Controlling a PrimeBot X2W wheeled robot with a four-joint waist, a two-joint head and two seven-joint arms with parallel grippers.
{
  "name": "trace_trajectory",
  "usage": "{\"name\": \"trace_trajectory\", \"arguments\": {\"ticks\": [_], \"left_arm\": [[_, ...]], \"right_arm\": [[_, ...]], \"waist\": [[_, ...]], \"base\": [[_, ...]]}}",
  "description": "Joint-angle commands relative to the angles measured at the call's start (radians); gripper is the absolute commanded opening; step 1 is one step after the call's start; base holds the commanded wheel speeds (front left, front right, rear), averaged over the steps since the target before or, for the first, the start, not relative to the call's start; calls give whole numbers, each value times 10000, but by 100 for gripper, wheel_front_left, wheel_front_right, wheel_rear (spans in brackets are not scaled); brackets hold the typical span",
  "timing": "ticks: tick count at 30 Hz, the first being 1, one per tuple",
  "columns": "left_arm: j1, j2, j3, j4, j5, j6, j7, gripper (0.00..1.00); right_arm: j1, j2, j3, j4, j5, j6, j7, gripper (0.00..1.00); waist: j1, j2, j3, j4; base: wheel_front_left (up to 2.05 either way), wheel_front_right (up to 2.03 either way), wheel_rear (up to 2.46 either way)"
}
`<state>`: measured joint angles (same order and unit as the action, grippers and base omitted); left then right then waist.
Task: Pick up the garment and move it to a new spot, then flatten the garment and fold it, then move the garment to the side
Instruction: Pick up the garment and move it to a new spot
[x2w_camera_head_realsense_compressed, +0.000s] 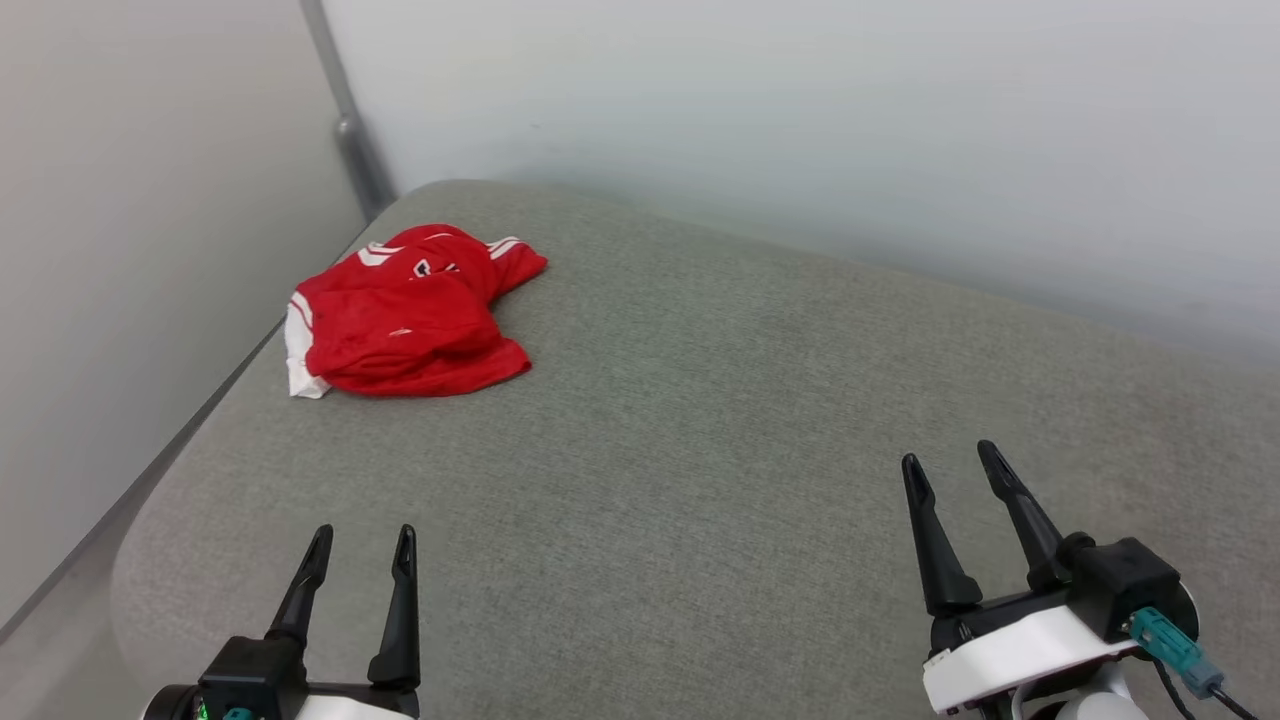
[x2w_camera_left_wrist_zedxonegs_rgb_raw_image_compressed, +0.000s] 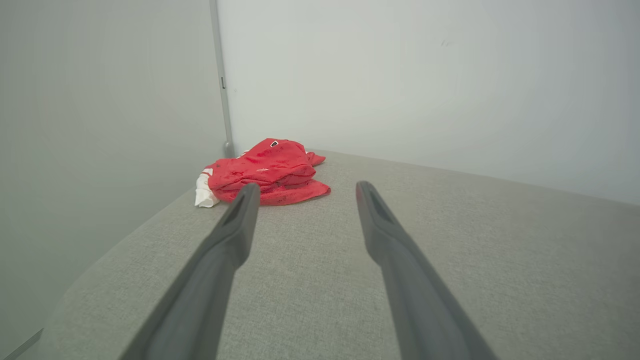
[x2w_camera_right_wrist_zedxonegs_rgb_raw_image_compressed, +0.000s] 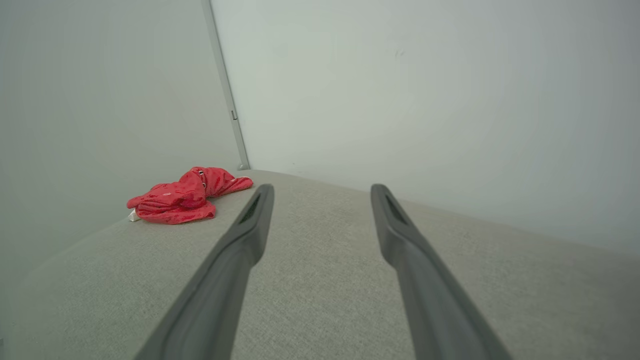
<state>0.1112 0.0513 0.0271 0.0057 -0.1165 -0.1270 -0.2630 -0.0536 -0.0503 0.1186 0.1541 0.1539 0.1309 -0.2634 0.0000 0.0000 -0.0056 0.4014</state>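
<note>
The garment (x2w_camera_head_realsense_compressed: 410, 315) lies crumpled in a red heap with white trim near the far left corner of the grey padded table (x2w_camera_head_realsense_compressed: 700, 420). From the left wrist it sits ahead and a little to the left, the garment (x2w_camera_left_wrist_zedxonegs_rgb_raw_image_compressed: 267, 172) well beyond the fingertips. From the right wrist the garment (x2w_camera_right_wrist_zedxonegs_rgb_raw_image_compressed: 187, 196) lies far off to the left. My left gripper (x2w_camera_head_realsense_compressed: 360, 545) is open at the near left edge, well short of the heap, with nothing between its fingers. At the near right, my right gripper (x2w_camera_head_realsense_compressed: 950, 462) also stands open and empty, far from the cloth.
Pale walls close in behind and to the left of the table, meeting at a grey corner post (x2w_camera_head_realsense_compressed: 345, 120). The table's left edge (x2w_camera_head_realsense_compressed: 170, 440) runs close beside the heap. Bare grey surface stretches from the heap across to the right.
</note>
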Motion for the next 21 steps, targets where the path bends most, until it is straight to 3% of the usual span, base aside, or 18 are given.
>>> {"name": "trace_trajectory", "arguments": {"ticks": [1,6,21], "left_arm": [[118,-14,18,-48,64,-12,-28,100],[275,-14,81,-166,39,-23,-26,100],[296,-15,184,-244,-120,-6,-26,100]], "right_arm": [[114,2,57,19,88,-3,-21,100],[37,2,218,69,157,-3,-21,100],[-104,1,270,29,-25,-3,-21,100]], "waist": [[0,0,-144,427],[0,0,-168,741],[0,0,62,774]], "base": [[0,0,0],[0,0,0],[0,0,0]]}}
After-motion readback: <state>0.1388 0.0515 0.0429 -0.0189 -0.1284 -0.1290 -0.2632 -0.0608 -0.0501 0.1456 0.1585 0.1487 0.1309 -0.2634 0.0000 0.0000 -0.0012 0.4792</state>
